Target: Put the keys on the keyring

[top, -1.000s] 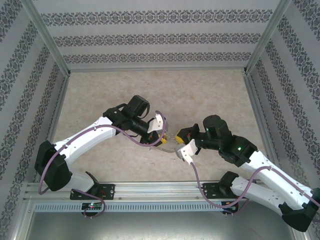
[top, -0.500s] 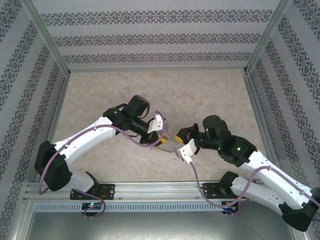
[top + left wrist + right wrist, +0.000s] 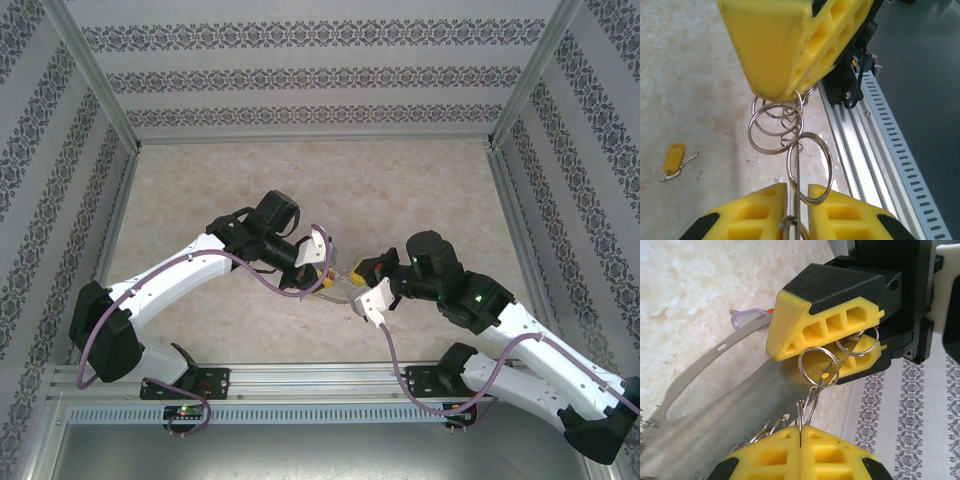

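Both grippers meet well above the table's near middle. In the left wrist view, the left gripper (image 3: pixel 797 212) is shut on the thin silver band of the keyring (image 3: pixel 798 165), seen edge-on, with small split rings (image 3: pixel 774 131) hanging off it. The right gripper (image 3: pixel 800 440) is shut on one small split ring (image 3: pixel 809 407) at the keyring's edge; the flat band (image 3: pixel 715 360) curves away to the left. A pale purple key (image 3: pixel 747 317) lies on the table behind it, with a trace of red beside it. An orange-yellow key (image 3: pixel 674 159) lies loose on the table. In the top view the left gripper (image 3: pixel 328 272), the right gripper (image 3: pixel 356 278) and the keyring (image 3: pixel 338 291) all crowd together.
The aluminium rail (image 3: pixel 300 380) runs along the table's near edge, below the grippers (image 3: pixel 860 150). Patterned walls (image 3: pixel 320 80) enclose the marbled tabletop (image 3: pixel 400 190) at the back and on both sides.
The right gripper has closed slightly further. The left arm and the keyring stay in place.
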You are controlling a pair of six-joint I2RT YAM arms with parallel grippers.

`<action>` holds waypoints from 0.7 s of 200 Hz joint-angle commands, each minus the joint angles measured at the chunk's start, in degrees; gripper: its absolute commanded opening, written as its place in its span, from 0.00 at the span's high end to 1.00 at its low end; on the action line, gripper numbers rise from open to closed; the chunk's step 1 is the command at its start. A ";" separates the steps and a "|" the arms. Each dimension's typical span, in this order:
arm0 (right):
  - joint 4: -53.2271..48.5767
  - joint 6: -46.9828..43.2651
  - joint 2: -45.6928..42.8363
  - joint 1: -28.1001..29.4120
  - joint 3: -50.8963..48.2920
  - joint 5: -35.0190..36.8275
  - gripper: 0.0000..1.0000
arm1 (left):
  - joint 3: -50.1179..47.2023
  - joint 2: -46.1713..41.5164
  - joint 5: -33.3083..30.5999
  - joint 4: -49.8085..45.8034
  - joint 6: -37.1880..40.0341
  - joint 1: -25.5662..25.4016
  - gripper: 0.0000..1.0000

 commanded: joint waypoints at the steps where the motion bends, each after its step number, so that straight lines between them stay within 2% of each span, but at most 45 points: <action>1: -3.83 2.92 -1.24 -1.05 0.59 -4.13 1.00 | 0.11 -0.69 -0.51 0.18 3.74 0.10 0.91; 33: -7.00 6.99 -0.36 -3.01 1.55 -7.70 1.00 | 0.10 -0.22 1.90 2.06 3.04 2.80 0.83; 55: -4.32 11.08 0.52 -3.90 0.44 -8.69 1.00 | 0.71 -0.09 2.52 2.32 3.60 3.98 0.62; 63: -2.60 13.47 1.17 -4.27 0.02 -9.16 1.00 | 0.93 -0.04 2.84 2.46 3.73 4.42 0.43; 65: -2.36 13.79 1.39 -4.37 0.03 -9.37 1.00 | 0.94 -0.01 2.96 2.43 3.80 4.51 0.31; 67: -2.15 14.09 1.47 -4.37 -0.08 -9.58 1.00 | 0.99 0.00 3.12 2.42 3.83 4.65 0.12; 68: -2.01 14.41 1.54 -4.46 -0.05 -9.70 1.00 | 1.01 0.00 3.21 2.42 3.93 4.73 0.06; 71: -1.54 15.06 1.67 -4.46 -0.28 -9.93 1.00 | 1.18 0.05 3.46 2.23 4.13 4.86 0.00; 119: 11.13 26.05 1.87 -5.42 -5.39 -9.98 1.00 | 0.70 -1.49 7.58 3.73 2.97 7.52 0.00; 140: 16.31 32.75 2.43 -6.01 -7.79 -9.82 1.00 | -3.38 -5.24 6.06 10.53 0.06 7.96 0.00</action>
